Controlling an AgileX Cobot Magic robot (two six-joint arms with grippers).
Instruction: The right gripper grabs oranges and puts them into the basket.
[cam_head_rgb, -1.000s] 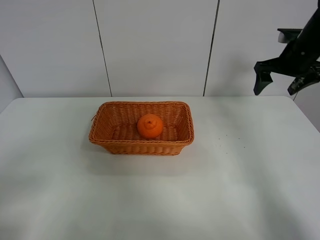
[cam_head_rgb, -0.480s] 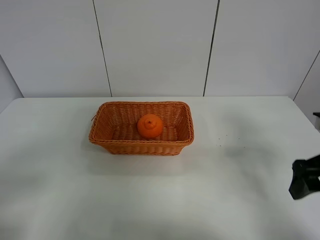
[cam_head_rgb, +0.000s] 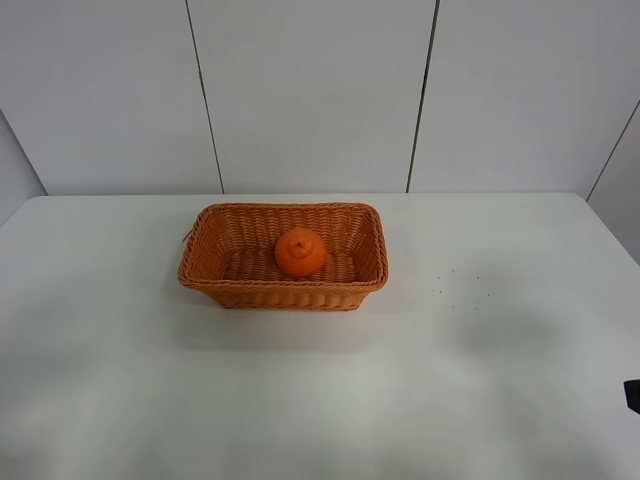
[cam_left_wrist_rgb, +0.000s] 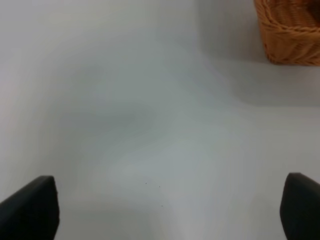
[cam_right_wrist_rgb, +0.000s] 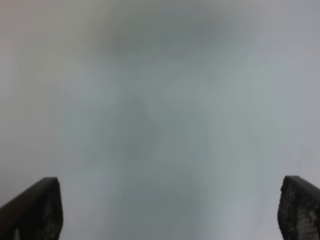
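Note:
The orange (cam_head_rgb: 299, 251) sits inside the wicker basket (cam_head_rgb: 215, 277) at the middle of the white table. A corner of the basket (cam_left_wrist_rgb: 291, 30) shows in the left wrist view. My right gripper (cam_right_wrist_rgb: 165, 212) is open and empty over bare table; only a black tip of it (cam_head_rgb: 633, 395) shows at the right edge of the exterior view. My left gripper (cam_left_wrist_rgb: 167, 210) is open and empty over bare table, apart from the basket, and is out of the exterior view.
The white table (cam_head_rgb: 320, 390) ends against grey wall panels (cam_head_rgb: 310, 95) at the back. A few small dark specks (cam_head_rgb: 455, 280) lie on the table right of the basket.
My right gripper has moved from the right back forward past the table's right front edge, almost out of the exterior view. The orange and basket have not moved.

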